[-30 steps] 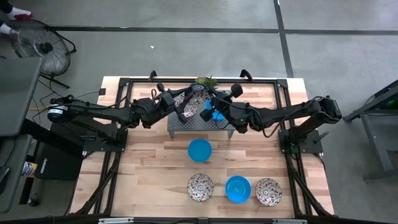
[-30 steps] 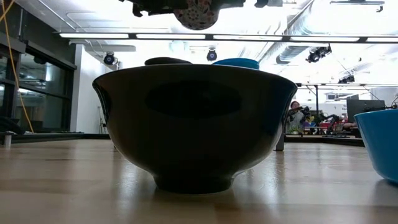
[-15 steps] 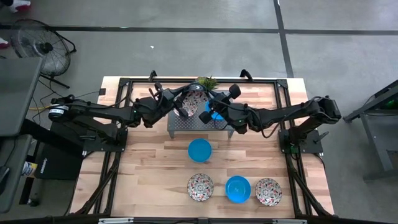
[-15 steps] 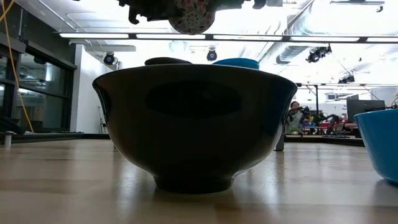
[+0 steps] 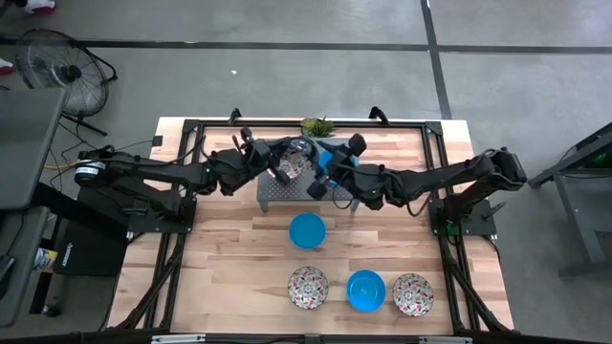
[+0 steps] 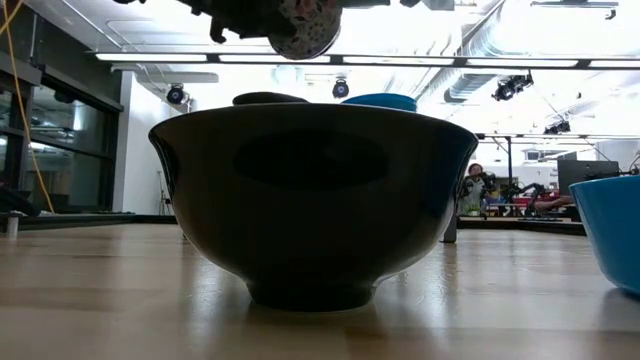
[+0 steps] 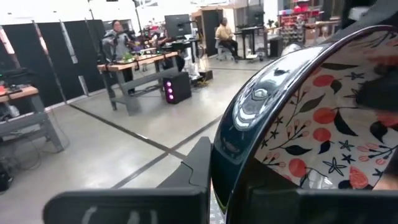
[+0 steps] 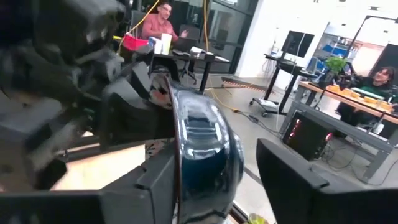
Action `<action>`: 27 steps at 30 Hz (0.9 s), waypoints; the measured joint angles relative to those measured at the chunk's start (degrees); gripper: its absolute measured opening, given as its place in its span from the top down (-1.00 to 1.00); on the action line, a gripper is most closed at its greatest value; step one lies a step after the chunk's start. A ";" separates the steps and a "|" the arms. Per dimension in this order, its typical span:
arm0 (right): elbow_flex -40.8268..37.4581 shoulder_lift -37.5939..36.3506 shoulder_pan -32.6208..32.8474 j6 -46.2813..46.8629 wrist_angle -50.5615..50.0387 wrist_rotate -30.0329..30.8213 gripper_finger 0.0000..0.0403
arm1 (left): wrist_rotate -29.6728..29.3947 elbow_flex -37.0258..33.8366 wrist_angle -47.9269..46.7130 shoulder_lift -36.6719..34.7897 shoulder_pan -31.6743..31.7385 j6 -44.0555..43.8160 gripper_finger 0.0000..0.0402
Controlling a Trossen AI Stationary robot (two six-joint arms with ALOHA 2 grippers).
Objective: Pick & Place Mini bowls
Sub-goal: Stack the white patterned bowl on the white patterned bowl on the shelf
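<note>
Above the grey mesh stand [image 5: 304, 188] near the worktop's far edge, the left tool [image 5: 285, 168] pinches the rim of a small white floral-patterned bowl [image 7: 323, 118], largely hidden from above by both arms. The right tool [image 5: 321, 182] stands spread around that rim [image 8: 202, 146]. Four more bowls sit nearer the front edge.

Even overhead light is falling on the table [image 5: 229, 258] in the high view, casting only soft, short shadows beside the bowls. In the low view, ceiling strip lights [image 6: 330, 58] along the upper part are blowing out to white, leaving the near bowl [image 6: 312, 200] backlit and almost black; the wood at the bottom is blurring. In the left wrist view a bright highlight is glaring off the patterned bowl's rim [image 7: 258, 102]. The right wrist view's left side is smearing out of focus.
</note>
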 joint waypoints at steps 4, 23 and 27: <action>-0.02 -2.33 1.11 0.08 -0.18 2.46 -0.03 | -1.09 0.00 -0.83 -0.36 0.05 -0.29 0.94; 0.00 -17.63 8.29 7.64 -16.16 19.17 -0.04 | 32.40 30.25 -67.44 -2.76 15.56 -3.30 0.94; 0.00 -17.97 9.18 12.90 -21.67 18.77 -0.04 | 47.61 37.40 -76.64 0.42 22.02 -1.12 0.94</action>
